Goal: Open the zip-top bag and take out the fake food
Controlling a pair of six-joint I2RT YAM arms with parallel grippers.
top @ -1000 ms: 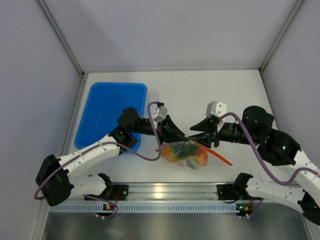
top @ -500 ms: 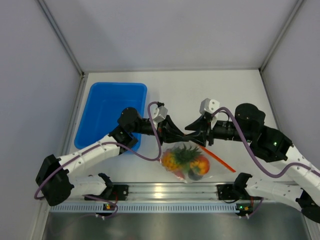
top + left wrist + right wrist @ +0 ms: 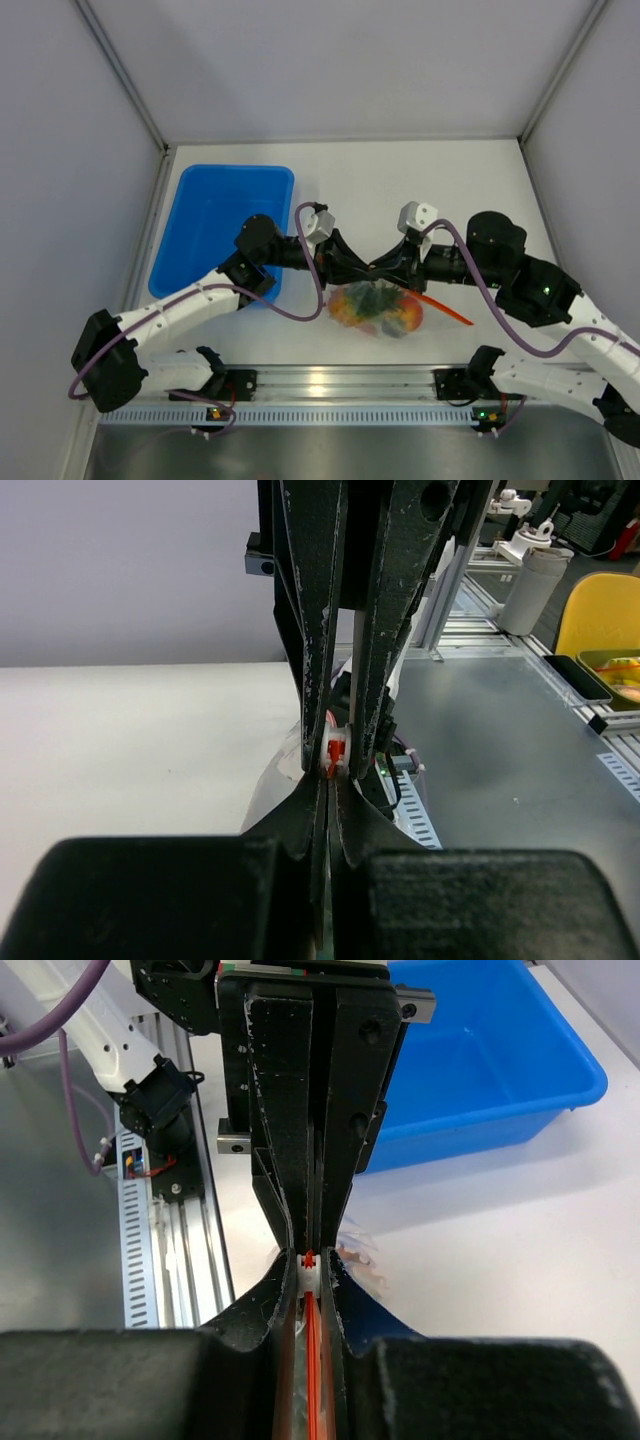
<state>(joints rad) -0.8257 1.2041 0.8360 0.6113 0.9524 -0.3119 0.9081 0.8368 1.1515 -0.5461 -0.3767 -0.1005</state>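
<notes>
The clear zip-top bag hangs above the table between both grippers, with the fake food, orange, green and dark pieces, inside it. Its orange-red zip strip runs out to the right. My left gripper is shut on the bag's top edge; the orange strip end shows beyond its fingertips in the left wrist view. My right gripper is shut on the white zip slider, with the orange strip running between its fingers. The two grippers' tips meet.
A blue rectangular tray stands at the left, behind the left arm, and shows in the right wrist view. The aluminium rail runs along the near edge. White walls enclose the table.
My right gripper has closed on the zip slider, where its tips meet the left gripper's. The bag swung down and back up beneath them.
</notes>
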